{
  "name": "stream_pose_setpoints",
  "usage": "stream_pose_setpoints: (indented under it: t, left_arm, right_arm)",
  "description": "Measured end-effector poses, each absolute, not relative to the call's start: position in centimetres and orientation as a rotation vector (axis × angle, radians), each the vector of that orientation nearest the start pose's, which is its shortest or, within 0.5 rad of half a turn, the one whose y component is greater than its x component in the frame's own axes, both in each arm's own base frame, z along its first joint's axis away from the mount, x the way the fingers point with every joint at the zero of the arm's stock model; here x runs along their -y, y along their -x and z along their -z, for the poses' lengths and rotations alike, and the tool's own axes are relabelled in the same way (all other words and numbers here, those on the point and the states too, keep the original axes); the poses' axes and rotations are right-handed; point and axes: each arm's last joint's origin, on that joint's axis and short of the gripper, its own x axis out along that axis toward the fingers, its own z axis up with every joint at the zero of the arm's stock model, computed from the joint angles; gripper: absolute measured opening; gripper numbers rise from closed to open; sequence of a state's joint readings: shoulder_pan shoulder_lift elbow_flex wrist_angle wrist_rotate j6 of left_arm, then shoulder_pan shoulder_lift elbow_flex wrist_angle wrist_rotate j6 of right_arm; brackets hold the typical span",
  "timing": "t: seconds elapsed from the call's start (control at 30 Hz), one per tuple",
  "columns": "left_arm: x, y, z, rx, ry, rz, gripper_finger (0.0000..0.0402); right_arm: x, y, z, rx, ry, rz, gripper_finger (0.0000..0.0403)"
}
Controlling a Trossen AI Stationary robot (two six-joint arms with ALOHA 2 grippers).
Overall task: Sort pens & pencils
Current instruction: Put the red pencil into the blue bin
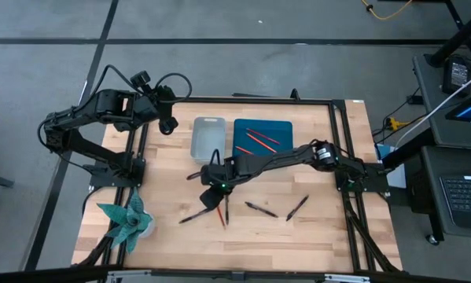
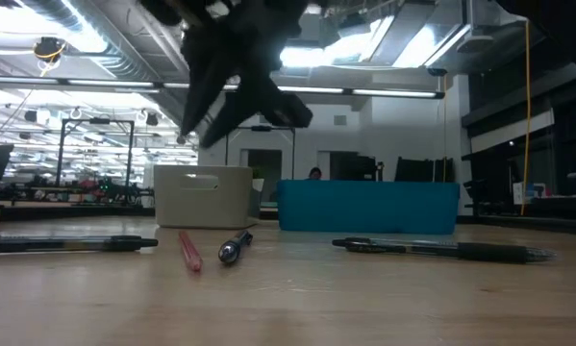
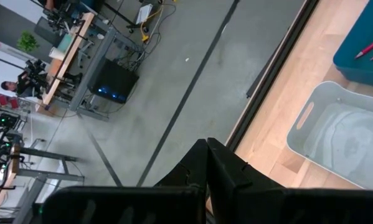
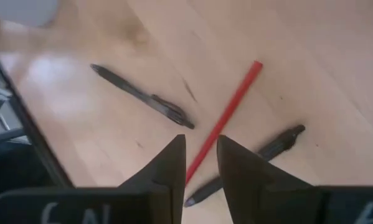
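Note:
A red pencil (image 4: 226,118) lies flat on the wooden table, with one black pen (image 4: 142,96) on one side of it and another black pen (image 4: 264,152) on the other. My right gripper (image 4: 202,158) hovers open above the pencil's lower end and touches nothing; in the low view it hangs well clear of the table, above the pencil (image 2: 188,250). Two more black pens (image 1: 261,209) (image 1: 297,207) lie further toward the table's right edge. My left gripper (image 3: 208,152) is shut and empty, raised at the far left corner (image 1: 168,122).
A grey bin (image 1: 208,139) and a teal tray (image 1: 282,145) holding red pencils (image 1: 259,137) stand side by side at the table's far middle. A teal leafy ornament (image 1: 125,220) sits at the near left corner. Bare wood lies along the near edge.

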State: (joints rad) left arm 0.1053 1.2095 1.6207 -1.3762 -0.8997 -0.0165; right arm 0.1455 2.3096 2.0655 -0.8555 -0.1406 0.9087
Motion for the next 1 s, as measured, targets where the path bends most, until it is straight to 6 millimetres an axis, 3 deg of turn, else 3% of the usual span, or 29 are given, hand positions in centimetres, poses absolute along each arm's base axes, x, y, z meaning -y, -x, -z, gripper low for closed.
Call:
stream_pose_setpoints:
  t: [0.4,0.73,1.0]
  left_arm:
    - [-4.1,-17.3,-43.3,-0.917,-0.374,-0.93,0.0]
    - [-4.1,-17.3,-43.3,-0.918,-0.373,-0.928,0.0]
    - [-4.1,-17.3,-43.3,-0.918,-0.373,-0.927,0.0]
  right_arm:
    - [-7.6,-49.9,-19.6,-1.09,-0.843,0.193,0.0093]
    - [-7.6,-50.5,-15.9,-1.191,-0.87,0.177,0.0093]
    - [-6.7,-50.5,-15.7,-1.184,-0.858,0.202,0.0093]
